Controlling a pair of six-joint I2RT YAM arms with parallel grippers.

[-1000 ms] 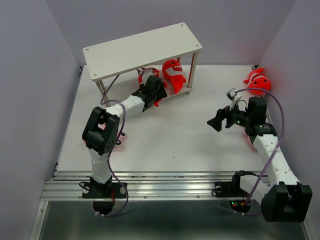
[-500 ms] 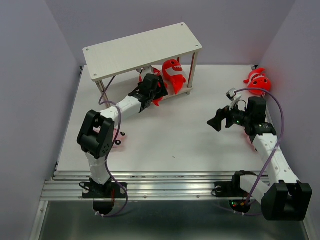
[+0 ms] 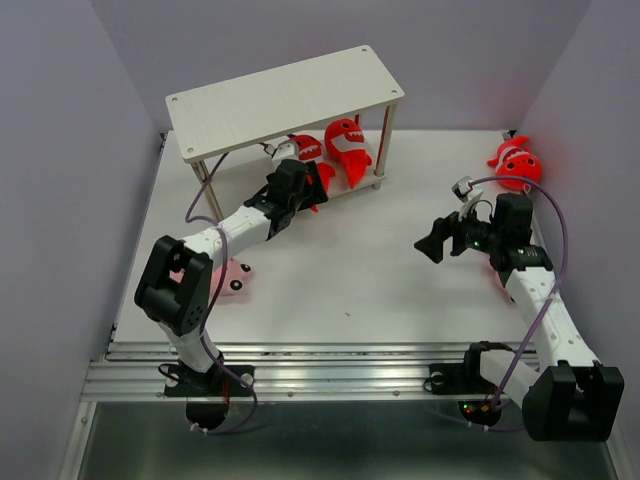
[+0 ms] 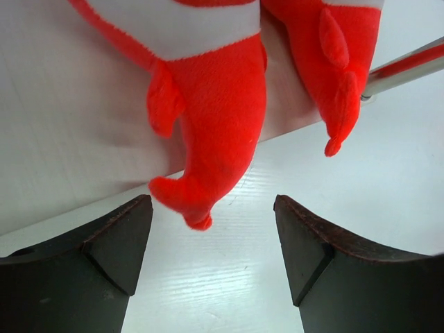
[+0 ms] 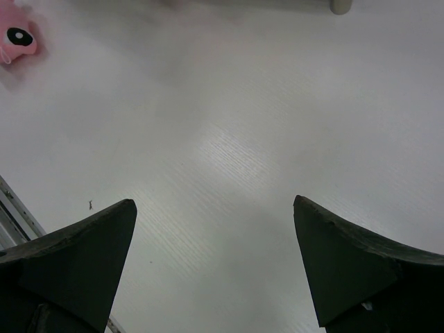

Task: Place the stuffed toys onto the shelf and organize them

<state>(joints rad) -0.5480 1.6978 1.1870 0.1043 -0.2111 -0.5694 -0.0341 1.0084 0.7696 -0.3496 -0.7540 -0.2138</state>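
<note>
The white two-tier shelf (image 3: 285, 100) stands at the back. Two red sharks lie on its lower tier, one (image 3: 300, 150) to the left of the other (image 3: 347, 142). My left gripper (image 3: 308, 182) is open and empty just in front of the left shark. In the left wrist view this shark (image 4: 208, 104) shows its tail hanging over the tier's edge, ahead of the gripper (image 4: 211, 236) and touching neither finger. A third red toy (image 3: 515, 165) lies at the far right. A pink toy (image 3: 232, 276) lies by my left arm. My right gripper (image 3: 432, 240) is open and empty over bare table.
A metal shelf leg (image 4: 406, 66) stands right of the second shark (image 4: 333, 55). The pink toy shows at the far left of the right wrist view (image 5: 17, 35). Grey walls close in the table on three sides. A metal rail (image 3: 330, 365) runs along the near edge.
My left arm's elbow has swung down and to the left, uncovering the pink toy. Its gripper has drawn back a little from the left shark, which now shows more fully. The right arm has not moved.
</note>
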